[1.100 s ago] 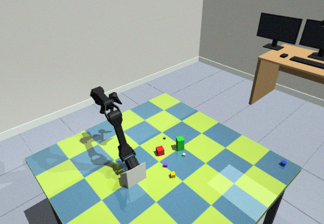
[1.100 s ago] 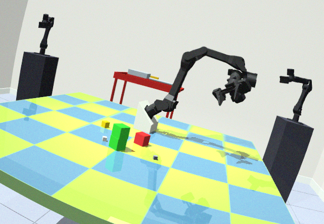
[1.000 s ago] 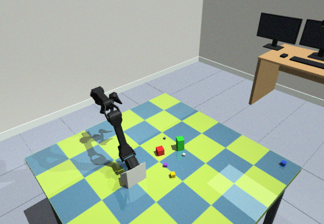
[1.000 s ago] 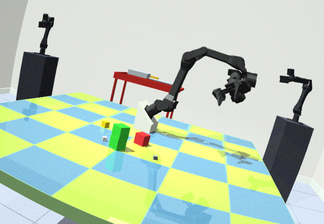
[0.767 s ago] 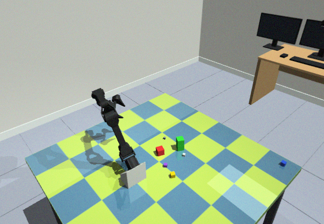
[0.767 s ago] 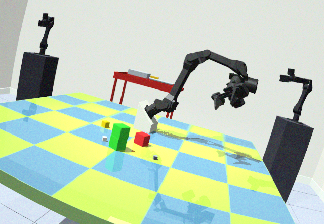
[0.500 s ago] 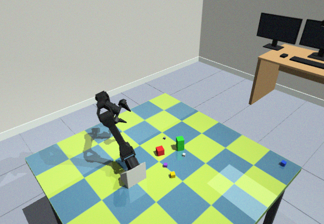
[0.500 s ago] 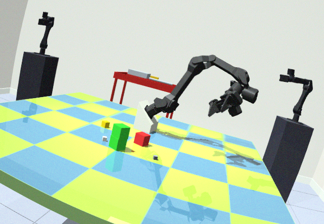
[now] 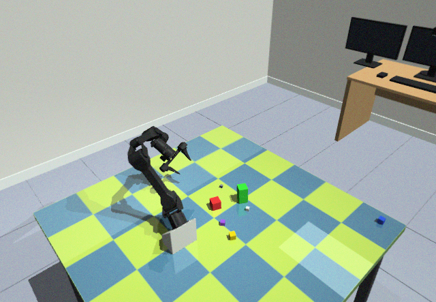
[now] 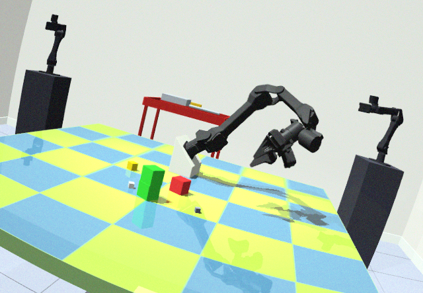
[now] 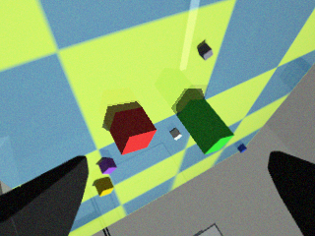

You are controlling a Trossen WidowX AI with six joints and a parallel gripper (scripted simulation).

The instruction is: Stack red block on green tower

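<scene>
The red block (image 9: 215, 203) (image 10: 180, 185) (image 11: 132, 129) sits flat on the checkered table, a short gap from the green tower. The green tower (image 9: 242, 193) (image 10: 150, 182) (image 11: 204, 125) stands upright, two green blocks high, with its upper block slightly offset in the exterior view. My gripper (image 9: 184, 166) (image 11: 178, 162) is wide open and empty. It hangs well above the table, away from both the red block and the tower. In the wrist view both lie ahead, between the directions of the two fingers, with the red block left and the tower right.
Small cubes lie around them: white (image 9: 247, 208) (image 10: 131, 184) beside the tower, dark grey (image 9: 221, 186) (image 10: 197, 209) on the other side, purple (image 9: 222, 222) and yellow (image 9: 232, 235) (image 10: 132, 166) near the red block. A blue cube (image 9: 381, 220) lies near the far right table corner.
</scene>
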